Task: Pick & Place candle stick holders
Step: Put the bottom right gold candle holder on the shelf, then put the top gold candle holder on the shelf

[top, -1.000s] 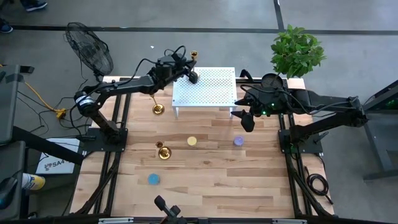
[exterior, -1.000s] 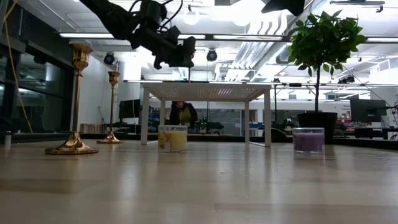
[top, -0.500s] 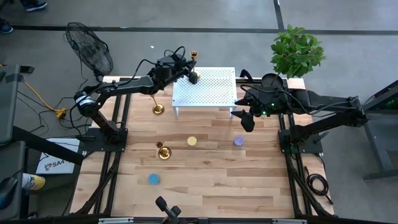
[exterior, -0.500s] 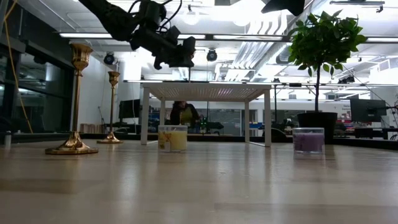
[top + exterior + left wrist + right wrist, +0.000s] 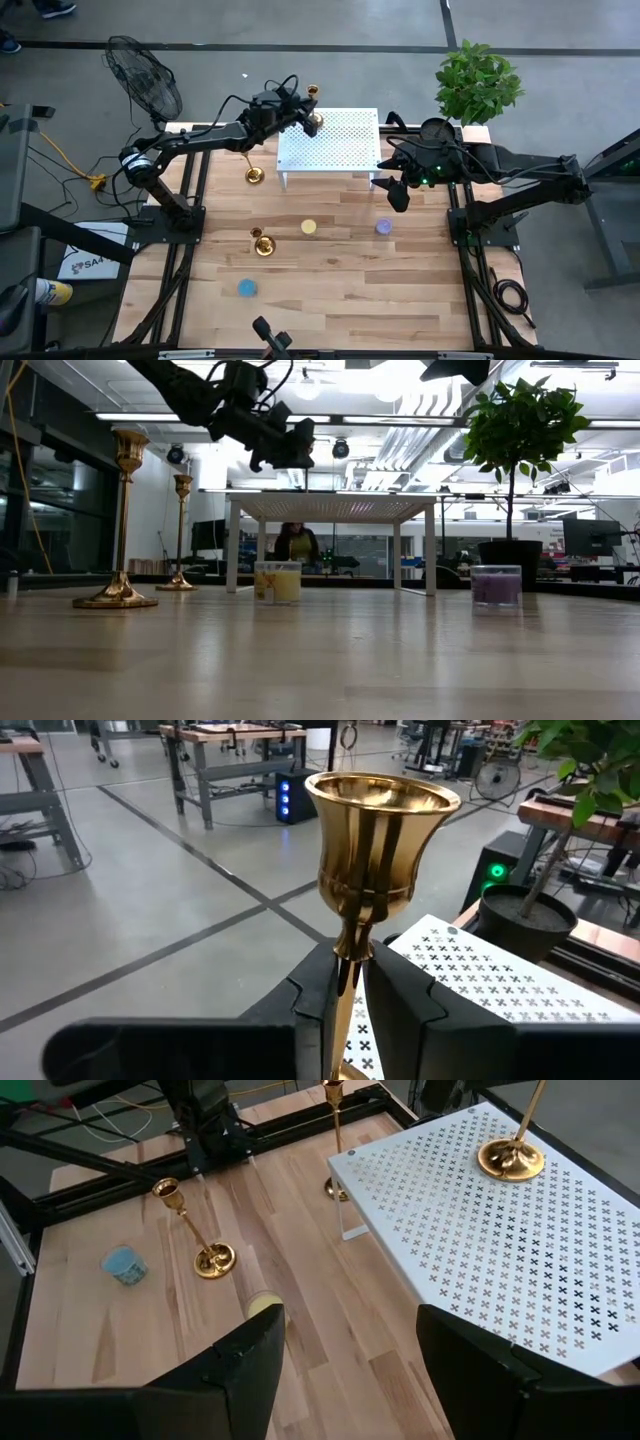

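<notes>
Step in hand: a candle stick holder [image 5: 378,840] is being set on the white perforated stand [image 5: 340,140], upper centre of the high view.
Left gripper [image 5: 352,982]: fingers [image 5: 318,992] close about the stem, seemingly just easing apart.
How to do it well: fingers are best parted fully, then drawn straight back, level, so the stem is not tipped.
Holder axis: upright, cup uppermost.
Other holders [image 5: 262,242]: two standing on the counter [image 5: 340,290], left of centre.
Right gripper [image 5: 397,195]: waiting right of the stand, fingers apart, nothing held.
</notes>
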Controlling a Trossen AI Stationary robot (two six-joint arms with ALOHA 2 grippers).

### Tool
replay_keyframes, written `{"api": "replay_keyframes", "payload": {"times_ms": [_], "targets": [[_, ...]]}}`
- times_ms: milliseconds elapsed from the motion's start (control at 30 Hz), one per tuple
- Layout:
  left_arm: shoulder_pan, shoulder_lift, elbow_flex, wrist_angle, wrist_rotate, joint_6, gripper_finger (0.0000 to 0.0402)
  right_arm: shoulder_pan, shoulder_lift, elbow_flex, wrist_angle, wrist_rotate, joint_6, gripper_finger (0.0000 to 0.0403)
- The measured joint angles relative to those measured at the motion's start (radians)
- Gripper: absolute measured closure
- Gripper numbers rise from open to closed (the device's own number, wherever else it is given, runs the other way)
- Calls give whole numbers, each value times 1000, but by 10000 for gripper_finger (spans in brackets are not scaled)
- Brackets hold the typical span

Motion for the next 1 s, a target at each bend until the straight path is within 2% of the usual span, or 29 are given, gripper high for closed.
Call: {"api": "replay_keyframes", "payload": {"times_ms": [200, 467, 600, 767, 1000], "targets": [[0, 0, 0, 3, 25, 10, 327, 0, 0, 0, 0, 0, 0, 180], [0, -8, 0, -3, 25, 10, 231, 0, 0, 0, -1, 0, 4, 181], [0, -41, 0, -15, 25, 11, 200, 0, 0, 0, -8, 0, 4, 181], [0, -120, 0, -151, 28, 31, 193, 0, 0, 0, -16, -1, 8, 180], [0, -273, 0, -419, 95, 55, 193, 0, 0, 0, -17, -7, 8, 181]]}}
